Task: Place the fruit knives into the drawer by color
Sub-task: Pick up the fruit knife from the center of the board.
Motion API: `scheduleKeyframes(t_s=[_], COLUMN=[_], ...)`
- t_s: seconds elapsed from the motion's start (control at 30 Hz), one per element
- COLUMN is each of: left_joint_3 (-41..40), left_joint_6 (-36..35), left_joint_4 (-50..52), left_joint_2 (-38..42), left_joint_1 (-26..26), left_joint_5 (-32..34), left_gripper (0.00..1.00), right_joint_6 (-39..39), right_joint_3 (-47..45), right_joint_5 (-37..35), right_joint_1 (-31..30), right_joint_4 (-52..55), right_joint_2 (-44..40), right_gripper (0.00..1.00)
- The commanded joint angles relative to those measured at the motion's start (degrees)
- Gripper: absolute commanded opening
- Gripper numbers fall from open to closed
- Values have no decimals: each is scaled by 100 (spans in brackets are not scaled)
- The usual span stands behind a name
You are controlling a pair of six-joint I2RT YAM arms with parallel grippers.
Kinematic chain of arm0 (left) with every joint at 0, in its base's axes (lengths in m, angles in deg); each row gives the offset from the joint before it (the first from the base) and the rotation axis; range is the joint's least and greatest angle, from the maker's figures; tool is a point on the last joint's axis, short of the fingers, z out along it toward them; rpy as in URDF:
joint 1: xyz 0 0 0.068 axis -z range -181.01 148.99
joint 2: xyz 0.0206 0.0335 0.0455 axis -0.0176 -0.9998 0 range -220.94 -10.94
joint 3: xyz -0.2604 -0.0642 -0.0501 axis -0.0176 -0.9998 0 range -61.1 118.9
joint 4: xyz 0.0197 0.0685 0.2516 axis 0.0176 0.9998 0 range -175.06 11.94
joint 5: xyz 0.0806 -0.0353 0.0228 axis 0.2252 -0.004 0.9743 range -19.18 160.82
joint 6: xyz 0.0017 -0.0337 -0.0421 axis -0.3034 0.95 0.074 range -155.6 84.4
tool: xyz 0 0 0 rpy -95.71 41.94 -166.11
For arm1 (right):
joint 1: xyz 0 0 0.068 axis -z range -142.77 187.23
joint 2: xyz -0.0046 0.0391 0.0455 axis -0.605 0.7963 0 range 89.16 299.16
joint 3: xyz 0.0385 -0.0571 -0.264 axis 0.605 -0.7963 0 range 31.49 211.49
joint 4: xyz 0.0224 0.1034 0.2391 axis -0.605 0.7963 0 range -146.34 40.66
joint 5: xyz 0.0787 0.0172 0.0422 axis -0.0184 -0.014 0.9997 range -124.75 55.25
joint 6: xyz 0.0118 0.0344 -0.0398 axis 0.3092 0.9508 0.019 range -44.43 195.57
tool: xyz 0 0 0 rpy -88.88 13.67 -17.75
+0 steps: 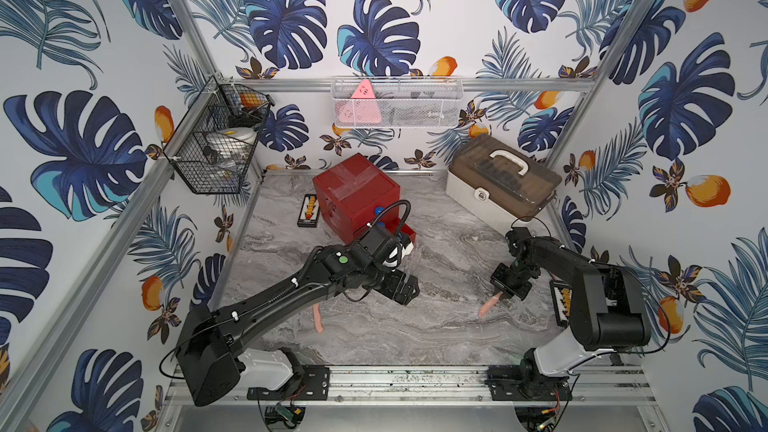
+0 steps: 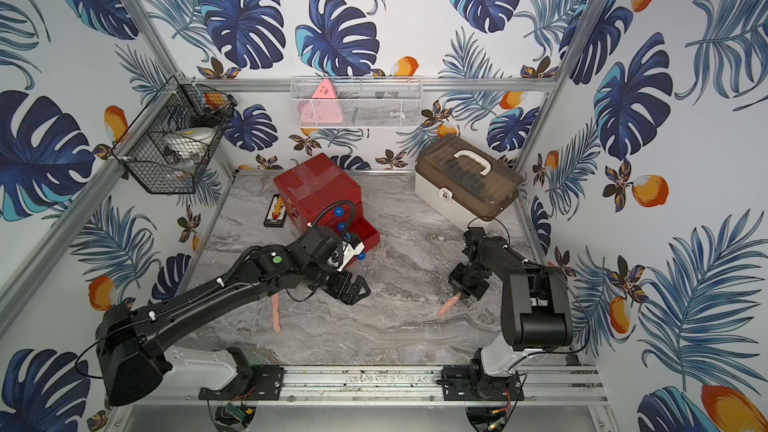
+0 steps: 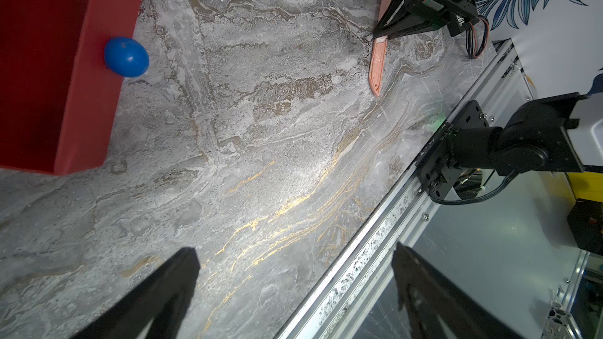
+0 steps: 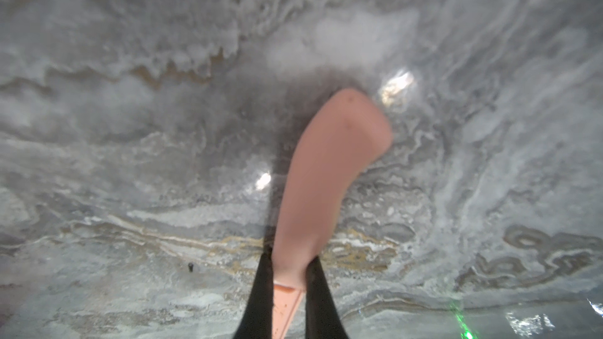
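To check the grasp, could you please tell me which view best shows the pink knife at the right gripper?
The right wrist view: the pink knife is large in the middle of the frame, pinched in the right gripper. The left wrist view shows most of its length, far off. Both top views show only one end beyond the gripper.

Both top views high overhead, facing down across the whole table (image 1: 374, 338), wrist views close above it, both showing one pink knife (image 3: 378, 60).
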Motion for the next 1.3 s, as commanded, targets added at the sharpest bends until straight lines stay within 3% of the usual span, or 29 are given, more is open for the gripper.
scheduleKeyframes(t_s=[0.0, 0.5, 0.9, 1.27], left_joint_3=[-107, -245, 621, 1414], left_joint_6=[160, 329, -24, -350], left_joint_4=[-327, -1074, -501, 108], left_joint_2=[-54, -454, -547, -537], left_joint_1=[-9, 2, -10, -498], left_joint_5=[-117, -390, -141, -222], left_gripper=[99, 99, 99, 99], right_joint_6=[-145, -264, 23, 834], right_joint_3=[-22, 126, 180, 652], right_joint_5=[-171, 102, 660, 957], right_joint_1=[3, 3, -40, -902], right_joint_4=[-266, 30, 155, 74], right_joint_2=[-7, -417, -845, -948], right_gripper=[4, 2, 0, 0])
